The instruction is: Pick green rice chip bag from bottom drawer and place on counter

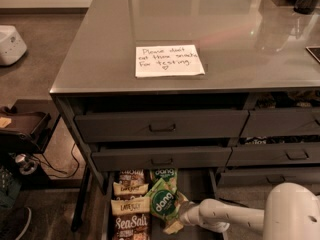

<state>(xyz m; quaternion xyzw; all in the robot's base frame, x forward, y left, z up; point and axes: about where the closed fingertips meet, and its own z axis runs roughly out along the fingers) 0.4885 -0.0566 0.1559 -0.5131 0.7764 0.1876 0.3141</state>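
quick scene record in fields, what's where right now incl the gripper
gripper: low in the bottom drawer, at the right edge of the green rice chip bag
green rice chip bag: inside the drawer, lying at a slant
bottom drawer: pulled open
Sea Salt bags: left side of the drawer, beside the green bag
darker dang bag: behind the green bag, farther into the drawer
counter: bears a white note; no bag on it yet
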